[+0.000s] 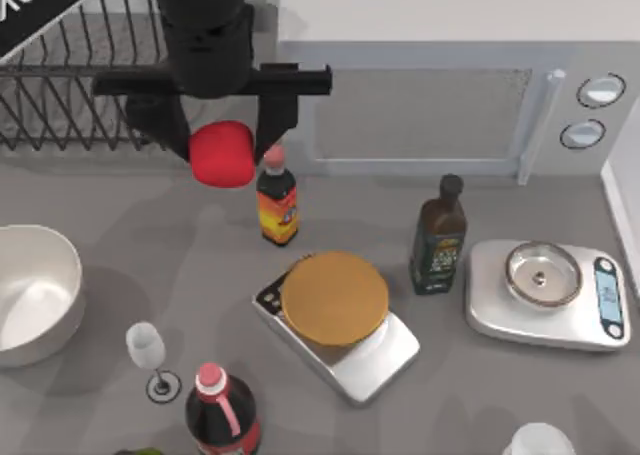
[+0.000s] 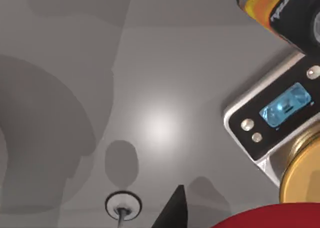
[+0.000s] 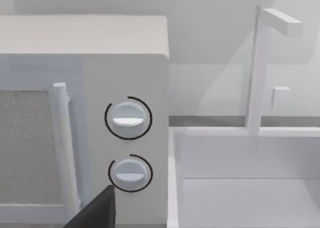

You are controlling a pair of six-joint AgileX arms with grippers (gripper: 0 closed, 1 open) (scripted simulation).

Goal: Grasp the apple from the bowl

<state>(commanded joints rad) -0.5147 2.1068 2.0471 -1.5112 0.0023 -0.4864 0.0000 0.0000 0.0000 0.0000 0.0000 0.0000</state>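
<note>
Grey counter [image 1: 120,205], seen from above, backed by a white microwave [image 1: 420,105] with two round dials and, at the top view's left, a black wire dish rack [image 1: 70,85]. A white sink basin [image 3: 250,188] with a white tap stands beside the microwave in my right wrist view.

The bowl [image 1: 30,295], large, white and deep, sits at the counter's left edge with nothing inside it. A flat scale [image 1: 345,340] carries an orange disc [image 1: 333,297]; a second scale [image 1: 545,295] at the right carries a small steel dish [image 1: 543,274]. Between them stands a dark bottle [image 1: 438,237]; a sauce bottle [image 1: 277,200], a red-capped bottle [image 1: 222,415] and a wine glass [image 1: 150,355] stand nearer the left.

My left end effector [image 1: 225,140] hangs above the counter in front of the rack, well apart from the bowl, its fingers closed against the apple [image 1: 222,153]. The apple is small, rounded, matte and bright red, just beside the sauce bottle's cap. Of my right end effector, one dark finger [image 3: 97,213] appears near the microwave; its opening I cannot tell.
</note>
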